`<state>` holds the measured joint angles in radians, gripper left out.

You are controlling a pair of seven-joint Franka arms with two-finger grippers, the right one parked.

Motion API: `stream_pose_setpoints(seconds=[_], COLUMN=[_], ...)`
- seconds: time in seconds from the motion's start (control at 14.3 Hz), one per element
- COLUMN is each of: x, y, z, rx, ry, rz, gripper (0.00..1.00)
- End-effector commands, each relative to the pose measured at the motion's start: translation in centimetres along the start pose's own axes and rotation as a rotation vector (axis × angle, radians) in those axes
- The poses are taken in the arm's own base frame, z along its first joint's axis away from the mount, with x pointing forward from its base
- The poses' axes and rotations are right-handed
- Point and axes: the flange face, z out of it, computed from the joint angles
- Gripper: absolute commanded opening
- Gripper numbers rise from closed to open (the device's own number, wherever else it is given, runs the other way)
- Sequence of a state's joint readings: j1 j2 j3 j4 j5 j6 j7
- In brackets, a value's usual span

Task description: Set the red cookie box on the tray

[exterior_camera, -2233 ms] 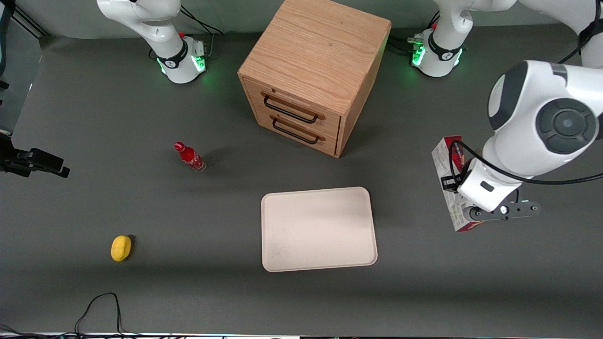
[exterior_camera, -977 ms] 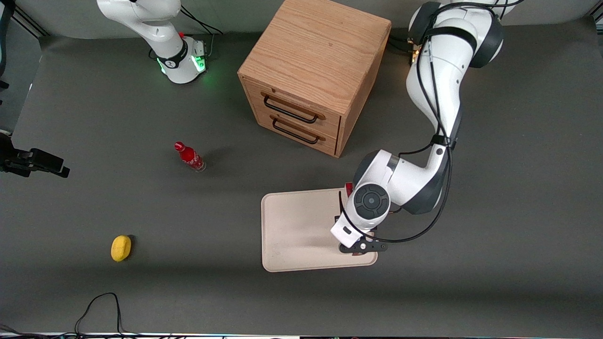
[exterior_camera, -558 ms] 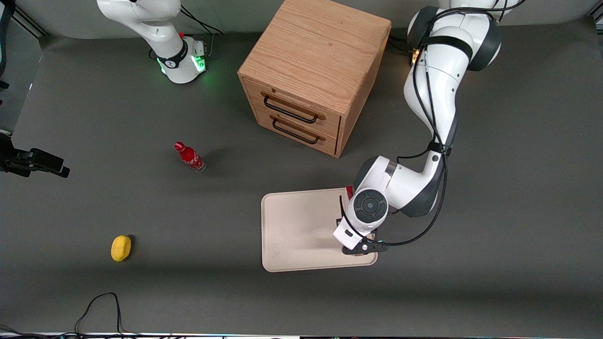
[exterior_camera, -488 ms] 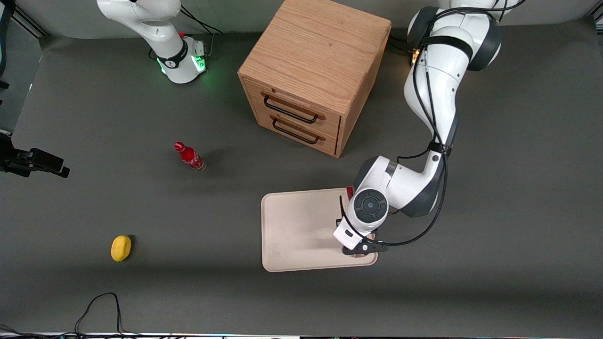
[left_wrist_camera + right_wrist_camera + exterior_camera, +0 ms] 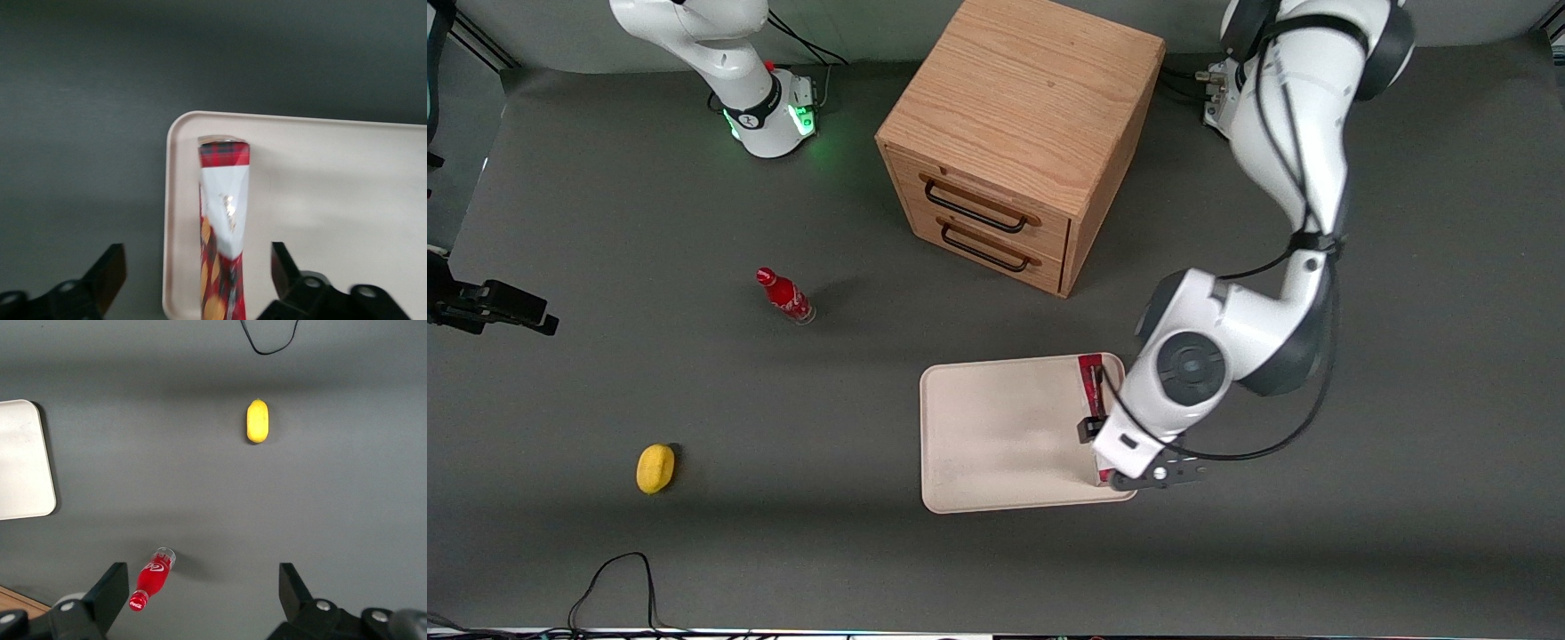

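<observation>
Box (image 5: 223, 233) down on tray (image 5: 996, 436), at its 3 o'clock rim.
Gripper (image 5: 193, 280) spread wide, gripping nothing; lift straight, avoid nudging box.

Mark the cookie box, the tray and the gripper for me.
cookie box (image 5: 224, 200): left wrist view, its pale upper face.
tray (image 5: 996, 427): front view, bare floor.
gripper (image 5: 197, 280): left wrist view, midway between the open fingers, above the box.
</observation>
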<state>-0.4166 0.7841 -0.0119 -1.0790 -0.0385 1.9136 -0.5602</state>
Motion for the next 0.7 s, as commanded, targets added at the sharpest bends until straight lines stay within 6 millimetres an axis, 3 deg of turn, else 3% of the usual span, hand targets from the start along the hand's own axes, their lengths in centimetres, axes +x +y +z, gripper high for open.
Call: stream_pose_setpoints(seconds=[0.0,0.21,0.63], x=[-2.2,-3.9,-9.5], y=[-7.7,-14.2,-26.8], z=[-6.6,-11.9,-20.1], rx=[-0.004,0.022,0.098], ry=[-0.048,-0.065,-0.043], rz=[-0.038,-0.045,0.053], gripper=[1.0,1.0,1.0])
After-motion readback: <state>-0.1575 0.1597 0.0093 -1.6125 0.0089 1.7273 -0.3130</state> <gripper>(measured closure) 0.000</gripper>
